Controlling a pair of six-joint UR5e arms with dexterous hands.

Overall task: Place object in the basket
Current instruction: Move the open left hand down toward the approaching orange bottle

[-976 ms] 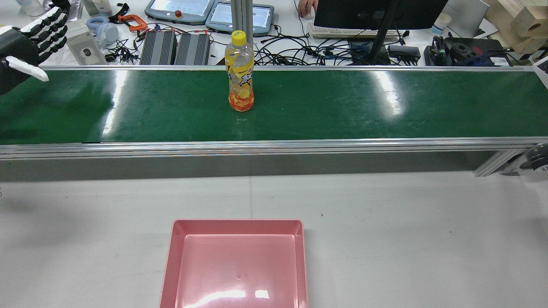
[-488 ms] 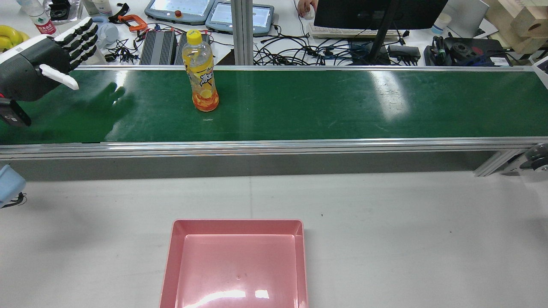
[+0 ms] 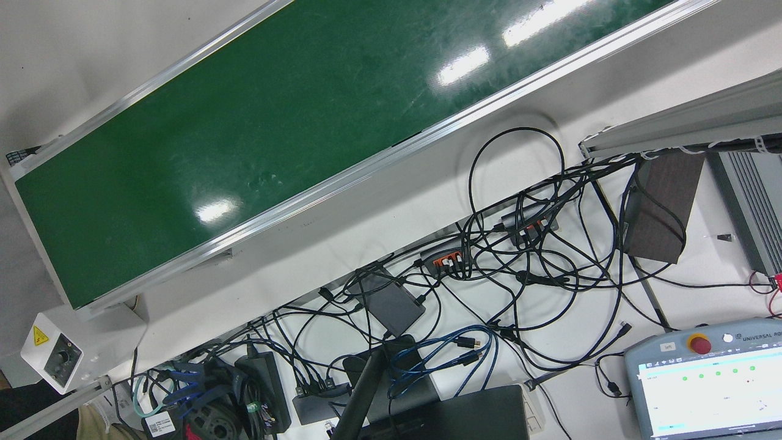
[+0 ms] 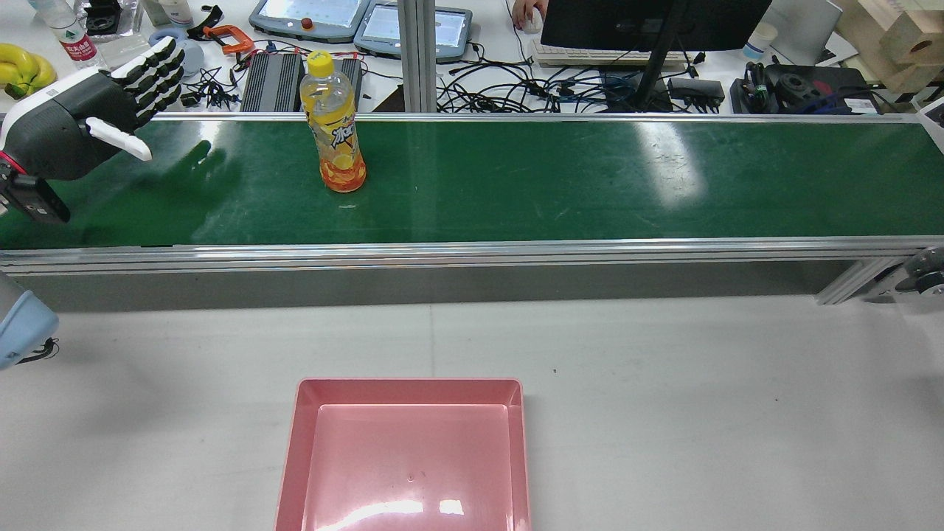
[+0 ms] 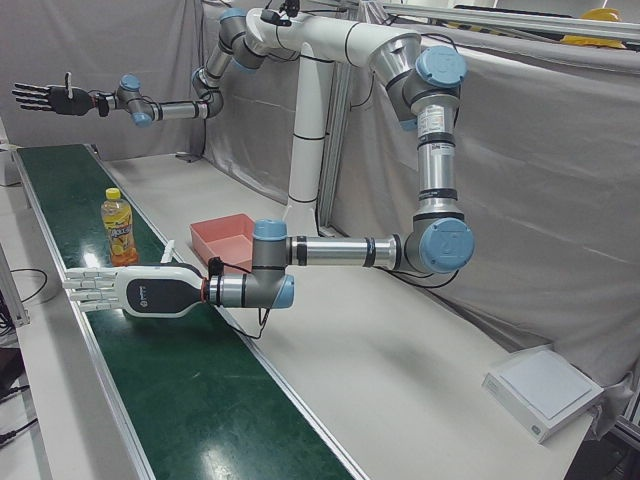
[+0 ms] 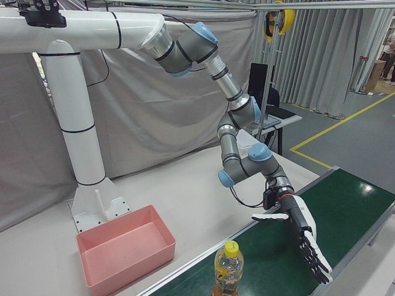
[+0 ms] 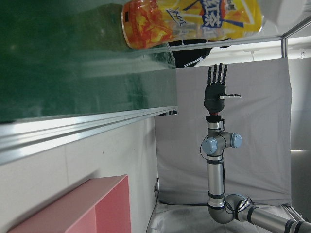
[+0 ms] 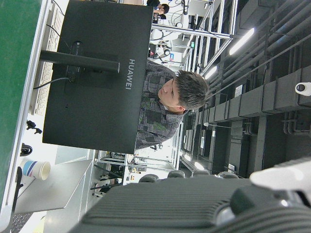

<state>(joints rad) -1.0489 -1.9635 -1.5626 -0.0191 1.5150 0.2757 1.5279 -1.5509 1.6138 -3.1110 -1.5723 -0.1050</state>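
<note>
An orange drink bottle (image 4: 333, 125) with a yellow cap stands upright on the green conveyor belt (image 4: 590, 184), left of centre. My left hand (image 4: 74, 133) hovers over the belt's left end, open with fingers spread, a short way left of the bottle and apart from it. The left-front view shows the same left hand (image 5: 130, 292) just in front of the bottle (image 5: 118, 228). My right hand (image 5: 45, 98) is raised high at the belt's far end, open and empty. The pink basket (image 4: 409, 383) lies empty on the white table in front of the belt.
Behind the belt a desk holds teach pendants (image 4: 310, 16), tangled cables (image 4: 516, 88), a black monitor (image 4: 649, 18) and bananas (image 4: 22, 70). A person (image 8: 170, 102) sits behind the monitor. Aluminium rails (image 4: 472, 254) border the belt. White tabletop surrounds the basket.
The bottle has travelled left along the belt toward my left hand. The left hand has come in from the left edge and moved slightly right, still open.
</note>
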